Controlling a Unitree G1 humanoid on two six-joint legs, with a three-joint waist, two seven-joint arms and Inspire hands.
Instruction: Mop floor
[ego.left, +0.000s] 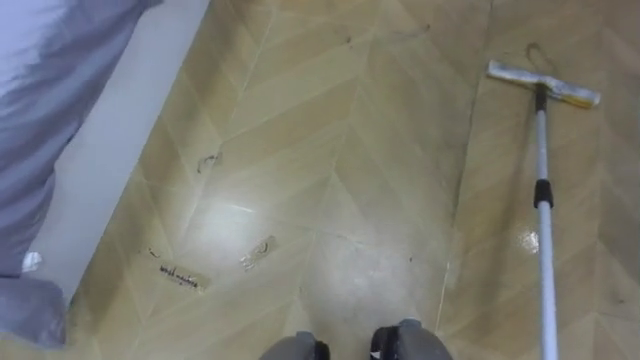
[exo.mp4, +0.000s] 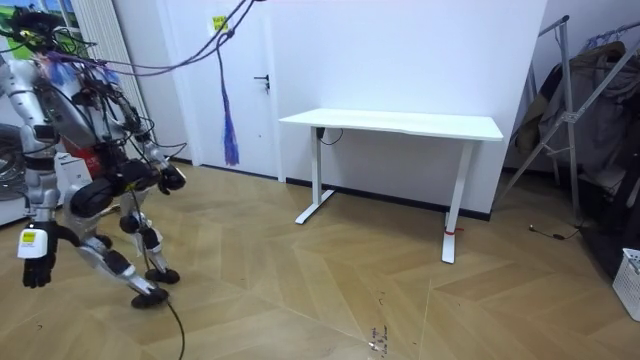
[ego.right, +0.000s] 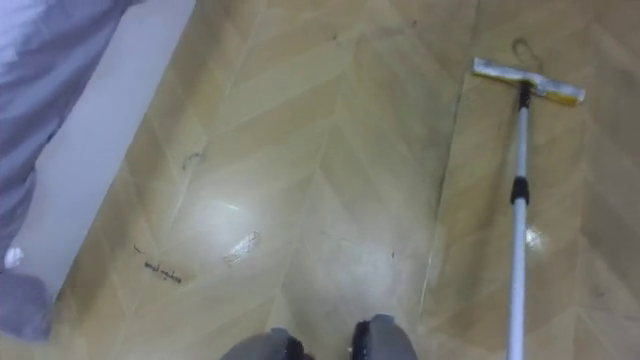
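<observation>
- Mop (ego.left: 543, 190) is at the right of the eye views. Its flat head (ego.left: 543, 84) is on the wooden floor (ego.left: 330, 150), and its pole runs back toward the robot and off the lower edge.
- I cannot tell what holds the pole's near end. If it is held loosely, the pole could topple or twist during a push.
- In the room view, the right hand (exo.mp4: 35, 265) hangs low behind the body and the left hand (exo.mp4: 170, 178) is out in front. I cannot tell whether the fingers of either are apart or together.
- Dark scuffs (ego.left: 180, 275) lie well apart from the head, to its left, so a straight stroke would probably miss them.
- Grey cloth (ego.left: 50, 120) borders the floor on the left, and a wide sweep toward it could snag the head.
- The floor's glossy patches may be wet, which would make it easier to slip.
</observation>
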